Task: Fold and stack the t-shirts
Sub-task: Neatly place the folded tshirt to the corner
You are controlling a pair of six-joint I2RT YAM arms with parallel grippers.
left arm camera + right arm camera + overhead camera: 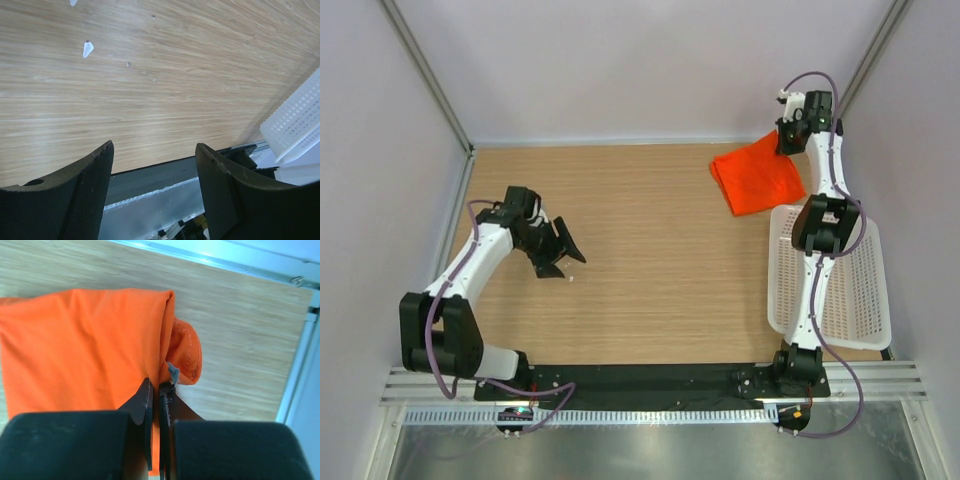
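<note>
The orange-red t-shirt (756, 173) lies folded into a compact bundle at the far right of the wooden table, just beyond the white basket. My right gripper (790, 138) is at its far right corner, shut on the fabric; in the right wrist view the jaws (159, 390) pinch a folded edge of the t-shirt (80, 345), with a hem and a small grey tag curling out beside them. My left gripper (560, 254) is open and empty over bare wood at the left; in the left wrist view (152, 160) nothing lies between its fingers.
A white lattice basket (850, 290) stands at the right edge of the table, under the right arm; its corner shows in the left wrist view (295, 120). Small white scraps (87, 48) lie on the wood. Walls enclose the far and side edges.
</note>
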